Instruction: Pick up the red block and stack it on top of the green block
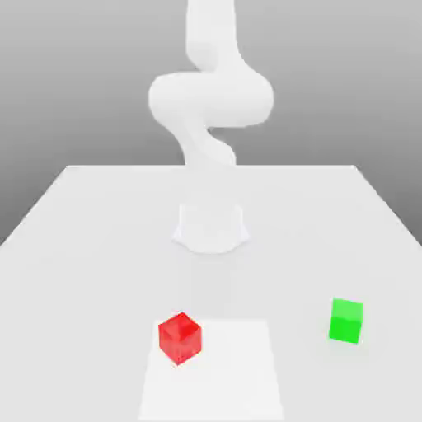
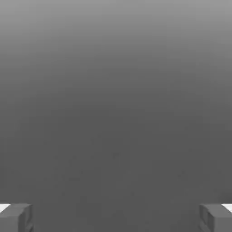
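The red block [image 1: 180, 337] sits on the white table [image 1: 99, 247], towards the exterior view's left, at the edge of a brighter patch [image 1: 222, 371]. The green block [image 1: 345, 321] stands well apart on the right. The gripper [image 2: 116, 217] spreads wide, fingertips [image 2: 18, 217] holding nothing.

Glossy red block [image 1: 180, 337]; matt table [image 1: 99, 247]
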Robot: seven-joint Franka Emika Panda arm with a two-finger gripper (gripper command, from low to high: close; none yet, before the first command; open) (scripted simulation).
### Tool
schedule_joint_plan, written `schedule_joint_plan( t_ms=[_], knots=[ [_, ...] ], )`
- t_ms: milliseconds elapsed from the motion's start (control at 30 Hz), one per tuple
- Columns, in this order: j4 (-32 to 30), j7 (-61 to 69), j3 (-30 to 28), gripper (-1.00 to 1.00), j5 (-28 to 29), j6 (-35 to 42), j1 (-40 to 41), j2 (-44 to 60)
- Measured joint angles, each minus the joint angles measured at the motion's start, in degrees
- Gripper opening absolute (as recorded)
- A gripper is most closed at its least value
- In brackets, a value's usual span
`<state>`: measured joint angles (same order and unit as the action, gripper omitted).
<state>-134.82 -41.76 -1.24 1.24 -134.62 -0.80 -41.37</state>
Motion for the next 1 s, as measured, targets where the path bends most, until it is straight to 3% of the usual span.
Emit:
schedule_joint_plan(
  t_ms=[467,633,833,867,1000],
  knots=[
    [-19.30,30.50,-10.15,0.00,3.04,-18.86,-4.14,29.93],
    [-25.26,43.56,-11.83,0.00,-0.92,-25.75,-4.79,40.58],
    [-24.15,51.20,-5.70,0.00,-9.87,-36.01,-0.64,53.19],
    [-23.95,51.72,-4.66,-1.00,-10.54,-37.18,0.24,54.56],
    [-23.94,51.67,-4.66,-1.00,-10.49,-37.08,0.26,54.56]
  ],
)
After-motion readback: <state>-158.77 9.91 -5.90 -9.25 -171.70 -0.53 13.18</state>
